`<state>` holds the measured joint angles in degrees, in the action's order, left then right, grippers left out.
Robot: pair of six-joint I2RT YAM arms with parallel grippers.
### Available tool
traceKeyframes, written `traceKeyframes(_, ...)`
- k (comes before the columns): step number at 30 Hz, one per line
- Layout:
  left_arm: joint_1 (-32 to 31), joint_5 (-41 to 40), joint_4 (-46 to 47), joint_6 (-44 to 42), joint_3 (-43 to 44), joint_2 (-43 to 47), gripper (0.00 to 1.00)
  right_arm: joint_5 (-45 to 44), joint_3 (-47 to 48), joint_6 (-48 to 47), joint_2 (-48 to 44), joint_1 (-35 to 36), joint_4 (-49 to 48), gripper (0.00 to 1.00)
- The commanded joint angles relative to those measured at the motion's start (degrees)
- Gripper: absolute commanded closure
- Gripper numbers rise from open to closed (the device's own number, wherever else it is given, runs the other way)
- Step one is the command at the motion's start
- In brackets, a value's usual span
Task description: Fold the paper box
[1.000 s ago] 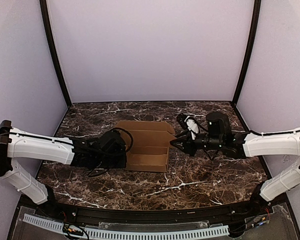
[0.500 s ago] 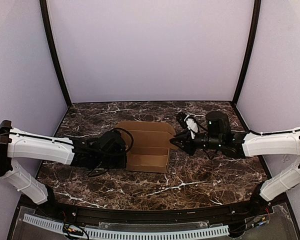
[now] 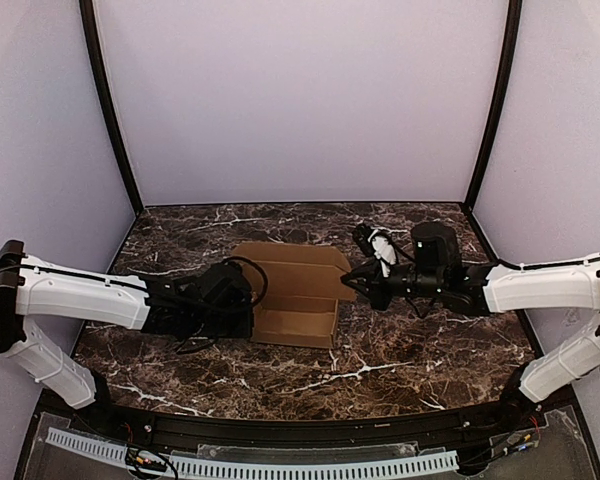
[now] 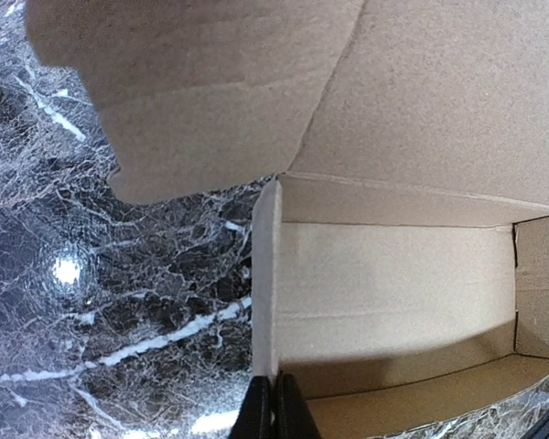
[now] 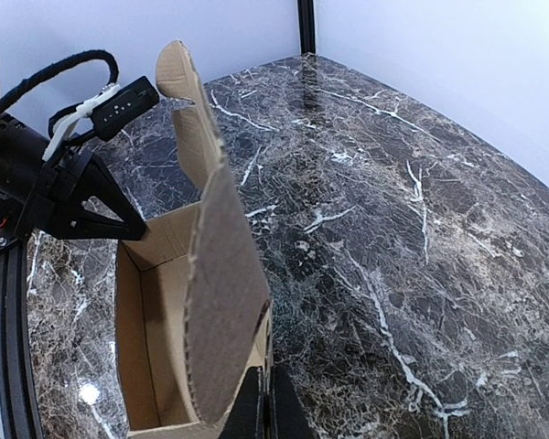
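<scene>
The paper box (image 3: pixel 292 288) is brown cardboard, partly set up as an open tray with its lid flap lying back, in the middle of the table. My left gripper (image 3: pixel 250 318) is shut on the box's left wall; in the left wrist view the fingertips (image 4: pixel 257 409) pinch the end of that wall (image 4: pixel 265 274). My right gripper (image 3: pixel 347 286) is shut on the flap at the lid's right end. In the right wrist view the gripper (image 5: pixel 267 384) holds the edge of the lid's flap, and a side flap (image 5: pixel 221 283) stands up in front of the box's open inside (image 5: pixel 156 320).
The dark marble table (image 3: pixel 400 345) is enclosed by lilac walls with black corner posts (image 3: pixel 110 110). A white perforated strip (image 3: pixel 240 462) runs along the near edge. My left arm's black wrist (image 5: pixel 46 174) shows beyond the box in the right wrist view.
My right gripper has shut on the flap at the lid's right end and edged slightly left. The left gripper has kept its hold and not moved.
</scene>
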<state>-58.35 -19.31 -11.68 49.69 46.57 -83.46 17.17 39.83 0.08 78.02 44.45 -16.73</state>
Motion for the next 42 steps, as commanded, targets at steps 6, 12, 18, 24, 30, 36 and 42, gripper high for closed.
traceKeyframes(6,0.1,-1.1,0.4,-4.4,-0.7,2.9,0.59,-1.1,-0.6,-1.7,1.1,-0.2,-2.1,1.00)
traceKeyframes(12,0.2,-2.2,-0.9,-7.9,-1.7,6.7,0.42,-1.7,-2.1,-3.1,1.6,-0.3,-2.5,1.00)
traceKeyframes(18,0.3,-2.5,-1.4,-12.8,-4.5,11.6,0.35,-0.6,-3.9,-4.6,0.9,-0.3,-2.5,1.00)
traceKeyframes(24,1.8,-2.0,-1.2,-18.8,-6.3,15.1,0.35,1.0,-7.2,-7.7,-2.1,-0.3,-3.3,1.00)
traceKeyframes(30,4.2,1.3,-0.1,-23.2,-7.1,15.8,0.35,7.1,-9.9,-10.7,-6.0,-0.4,-1.0,1.00)
traceKeyframes(36,5.8,8.7,4.2,-27.4,-8.1,15.6,0.38,10.3,-10.1,-11.7,-7.7,-0.4,2.4,1.00)
traceKeyframes(42,6.1,12.8,7.1,-30.0,-8.5,15.7,0.41,12.6,-10.6,-11.3,-8.2,-0.4,2.9,1.00)
